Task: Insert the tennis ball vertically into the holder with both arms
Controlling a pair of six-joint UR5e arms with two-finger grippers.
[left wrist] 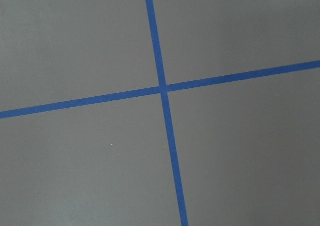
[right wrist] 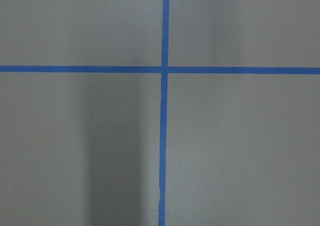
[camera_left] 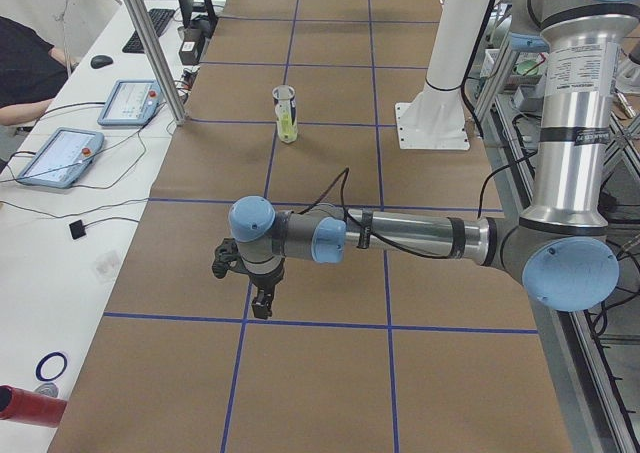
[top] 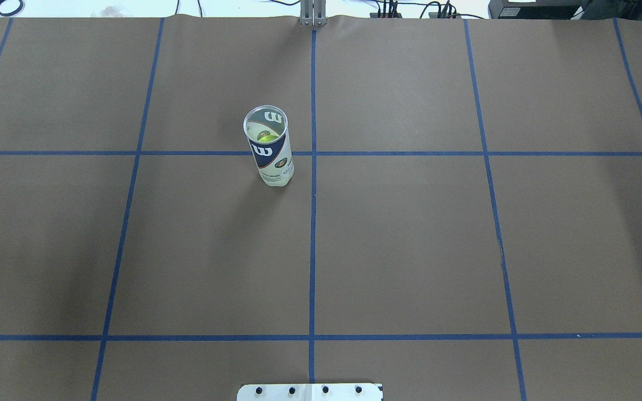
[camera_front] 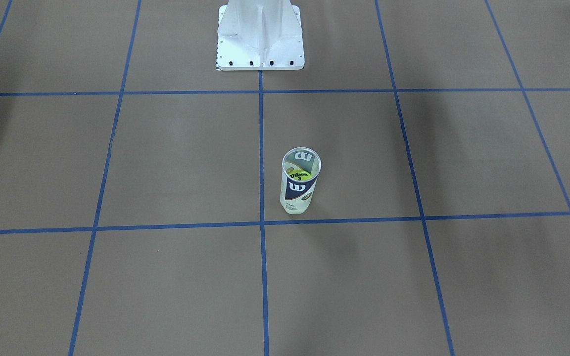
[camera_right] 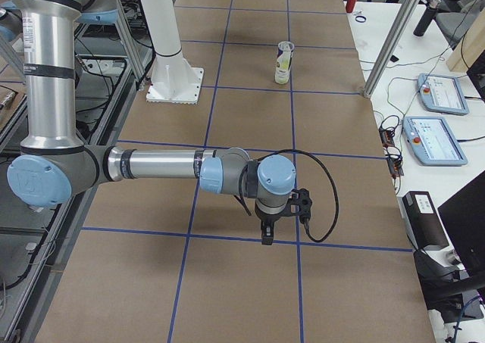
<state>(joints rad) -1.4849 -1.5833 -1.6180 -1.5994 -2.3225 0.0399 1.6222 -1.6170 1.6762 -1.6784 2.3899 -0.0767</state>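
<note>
holder [camera_front: 300,184] standing on the bench [camera_front: 166,163], tennis ball [camera_front: 299,176] sitting inside, white pedestal [camera_front: 260,37] well apart, left hand [camera_left: 261,310] and right hand [camera_right: 266,238] hanging far off, cannot tell their spread

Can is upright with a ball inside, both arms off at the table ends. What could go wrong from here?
1. The holder stands free, tall and narrow, nothing bracing it; any nudge from an approaching arm could tip it and spill the tennis ball.
2. The left gripper and right gripper are far from it, and both wrist views show only blue tape on the table, so an approach would likely start without a close view.
</note>
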